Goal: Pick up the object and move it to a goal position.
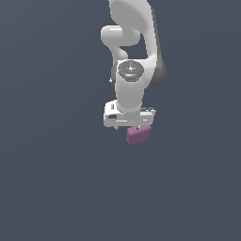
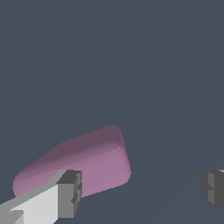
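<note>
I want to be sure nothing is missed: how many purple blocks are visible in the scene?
1. The only mauve-purple block lies just below the arm's tool in the exterior view; in the wrist view it sits beside one finger, tool open. The arm could hide others.

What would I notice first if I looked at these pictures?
Probably the purple block, the only colorful thing against the plain dark gray floor. It sits just under the big white robot arm in the exterior view. In the wrist view, the gripper is open, one finger in front of the block.
</note>
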You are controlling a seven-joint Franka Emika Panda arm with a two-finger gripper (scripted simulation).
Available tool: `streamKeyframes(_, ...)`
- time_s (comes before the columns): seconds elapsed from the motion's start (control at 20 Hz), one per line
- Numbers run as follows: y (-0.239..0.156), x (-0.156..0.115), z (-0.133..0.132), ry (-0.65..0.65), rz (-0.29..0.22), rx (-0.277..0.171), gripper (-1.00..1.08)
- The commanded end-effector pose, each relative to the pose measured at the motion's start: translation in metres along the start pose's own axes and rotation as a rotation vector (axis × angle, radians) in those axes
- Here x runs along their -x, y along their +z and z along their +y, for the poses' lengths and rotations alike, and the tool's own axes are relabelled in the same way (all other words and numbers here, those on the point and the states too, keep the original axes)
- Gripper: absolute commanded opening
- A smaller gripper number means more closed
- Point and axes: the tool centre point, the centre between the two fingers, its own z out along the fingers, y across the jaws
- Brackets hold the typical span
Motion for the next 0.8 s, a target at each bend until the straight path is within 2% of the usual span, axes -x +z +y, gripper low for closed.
streamKeyframes(0.0,0.0,0.0,-0.002,0.029,0.001,0.001,1.0)
streamKeyframes(0.75,0.004,0.005,-0.018,0.342,0.015,0.005,1.0)
